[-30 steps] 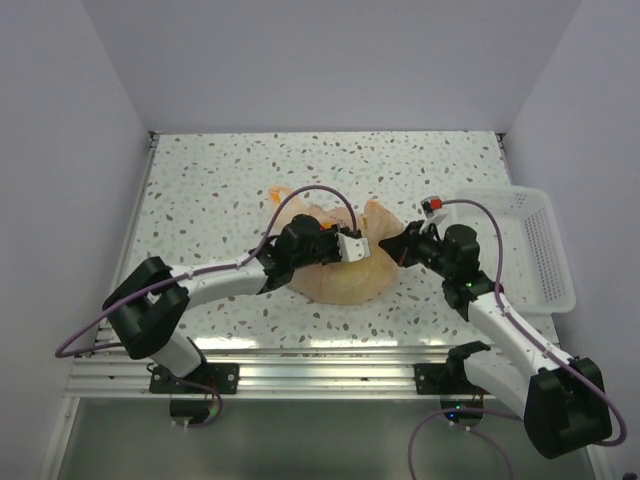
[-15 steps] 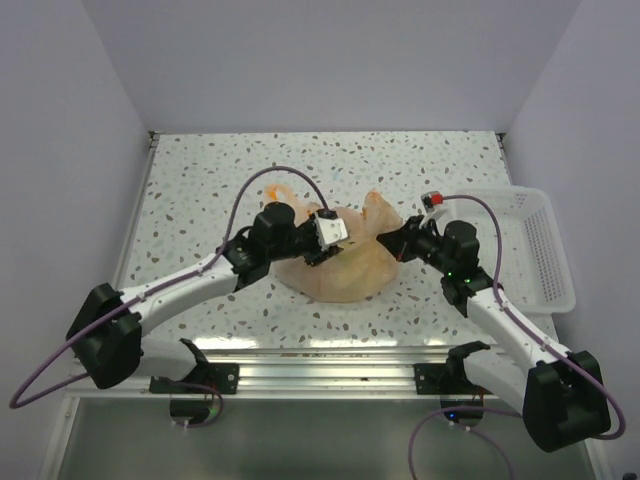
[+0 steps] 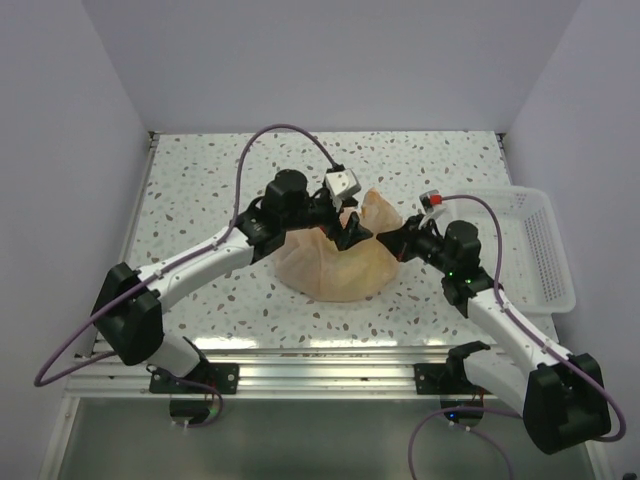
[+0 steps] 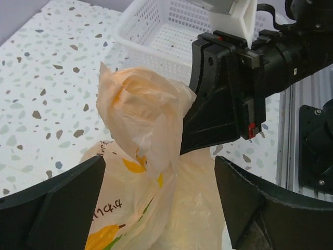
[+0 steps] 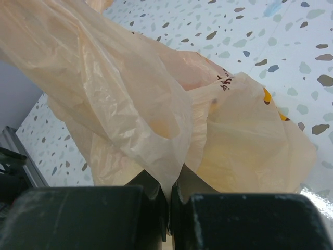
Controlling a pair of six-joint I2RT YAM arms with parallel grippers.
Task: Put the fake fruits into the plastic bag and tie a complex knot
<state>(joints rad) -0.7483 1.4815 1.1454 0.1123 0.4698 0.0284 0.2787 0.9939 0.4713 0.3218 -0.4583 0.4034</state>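
Observation:
The plastic bag point(image 3: 335, 268) lies bulging in the middle of the table, pale peach with yellow printed marks point(image 4: 132, 165). The fake fruits are hidden inside it; only dim yellowish shapes show through the plastic point(image 5: 244, 156). My right gripper point(image 3: 392, 241) is shut on a stretched handle loop of the bag point(image 5: 130, 99), the film pinched between its fingertips point(image 5: 170, 183). My left gripper point(image 3: 352, 228) hovers open over the bag's top, its fingers point(image 4: 57, 208) wide apart on either side of the raised handle point(image 4: 138, 104) and touching nothing. No knot is in view.
A white perforated basket point(image 3: 545, 245) stands at the table's right edge, also behind the right gripper in the left wrist view point(image 4: 166, 26). Speckled tabletop point(image 3: 220, 175) surrounds the bag. Purple cables arc over both arms.
My left gripper has opened, let go of the bag and swung up and back over the bag's top. The right gripper has kept its pinch on the handle.

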